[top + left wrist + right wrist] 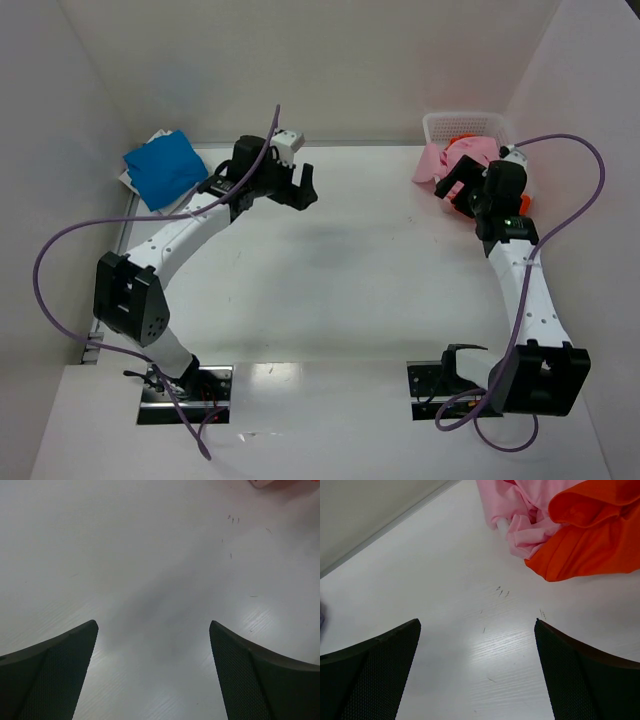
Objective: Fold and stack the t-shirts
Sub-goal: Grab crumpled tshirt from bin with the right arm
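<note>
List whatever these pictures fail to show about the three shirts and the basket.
Orange shirt: the right wrist view cuts it off at the top and right edges; from above, the right arm covers much of it.
Pink shirt: cut off by the top edge of the right wrist view.
Basket: top view, contents hidden by shirts spilling over its rim.
Blue shirt: top view only, too small to count folds.
</note>
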